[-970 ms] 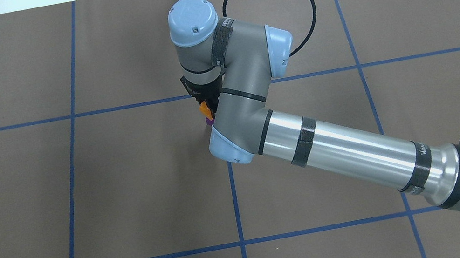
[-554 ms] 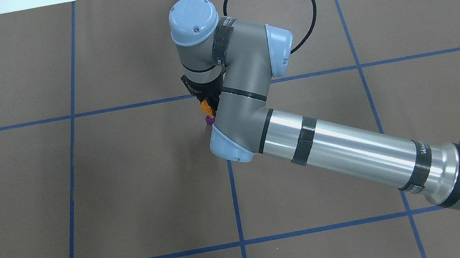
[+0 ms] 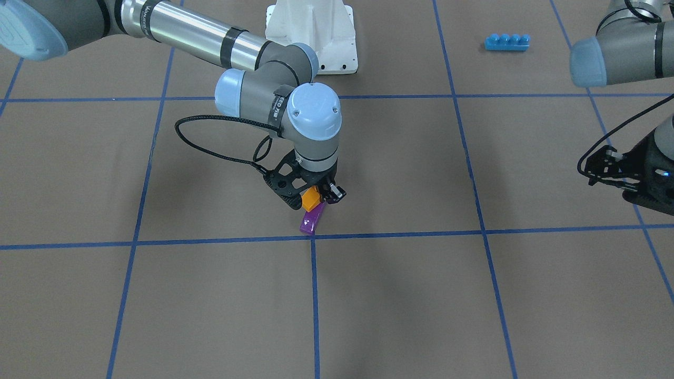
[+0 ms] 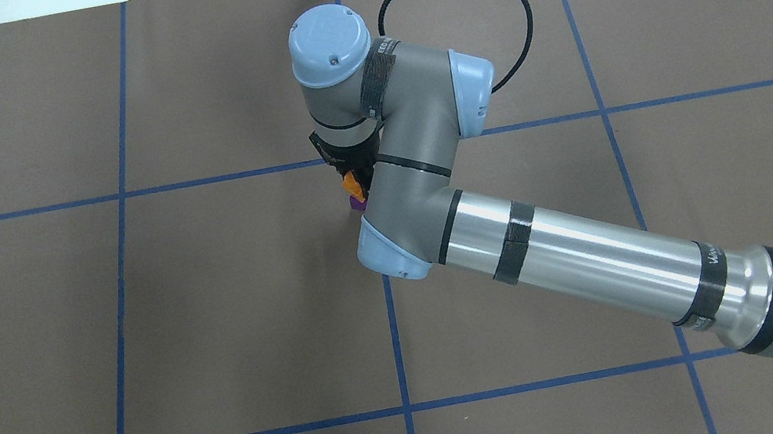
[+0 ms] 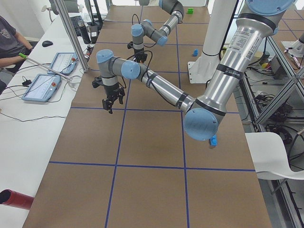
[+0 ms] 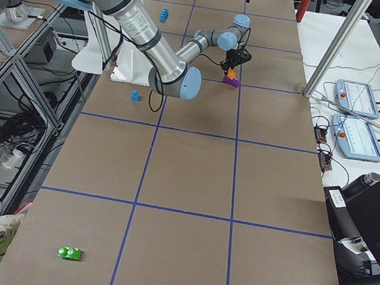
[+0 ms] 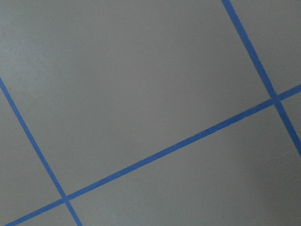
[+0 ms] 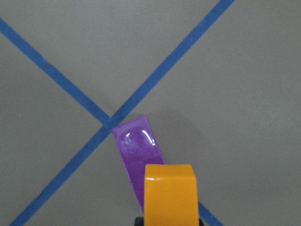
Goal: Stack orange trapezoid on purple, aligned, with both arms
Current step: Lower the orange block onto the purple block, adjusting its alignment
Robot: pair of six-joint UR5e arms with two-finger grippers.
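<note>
My right gripper (image 3: 316, 199) is shut on the orange trapezoid (image 3: 310, 198) and holds it just above the table. The purple block (image 3: 311, 219) lies on the table at a blue tape crossing. In the right wrist view the orange trapezoid (image 8: 170, 193) overlaps the near end of the purple block (image 8: 136, 148), and the two are turned differently. Both also show from overhead, the orange trapezoid (image 4: 350, 179) above the purple block (image 4: 355, 203), mostly hidden by the right wrist. My left gripper (image 3: 591, 171) hovers far off to the side, open and empty.
A long blue four-stud brick (image 3: 506, 42) lies near the white base pedestal (image 3: 311, 31). A small blue block (image 6: 135, 96) and a green toy (image 6: 69, 253) lie further off. A side table with tablets (image 6: 361, 99) runs along the far edge.
My right wrist has shifted slightly to the right with the orange trapezoid, bringing it closer over the purple block. The left arm has barely moved.
</note>
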